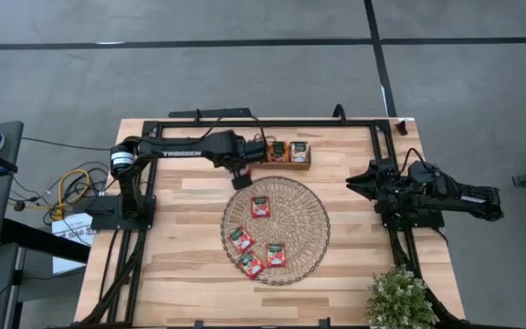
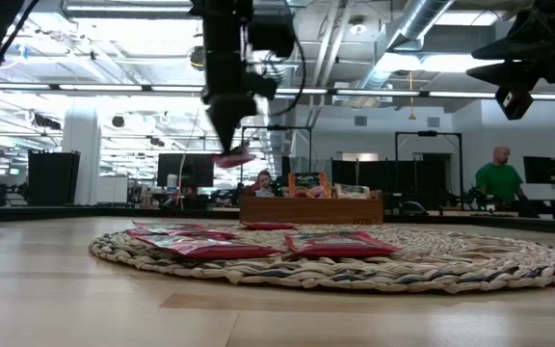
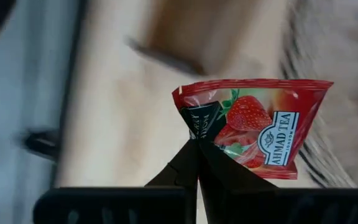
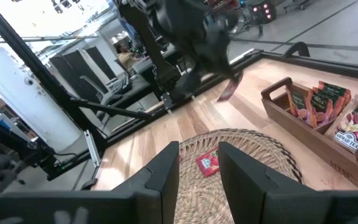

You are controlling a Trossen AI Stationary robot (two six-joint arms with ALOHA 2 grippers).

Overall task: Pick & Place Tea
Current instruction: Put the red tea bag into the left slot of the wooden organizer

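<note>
Left gripper (image 3: 197, 146) is pinching 1 red tea sachet (image 3: 253, 124) by its corner above the woven mat's (image 1: 313, 219) rim, needing level carriage to the wooden tray (image 1: 288, 163).

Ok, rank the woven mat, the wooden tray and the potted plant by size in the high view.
1. Woven mat, clearly the largest.
2. Potted plant, partly cut off by the picture's edge, so unsure.
3. Wooden tray, looks smallest, though close to the plant.
</note>
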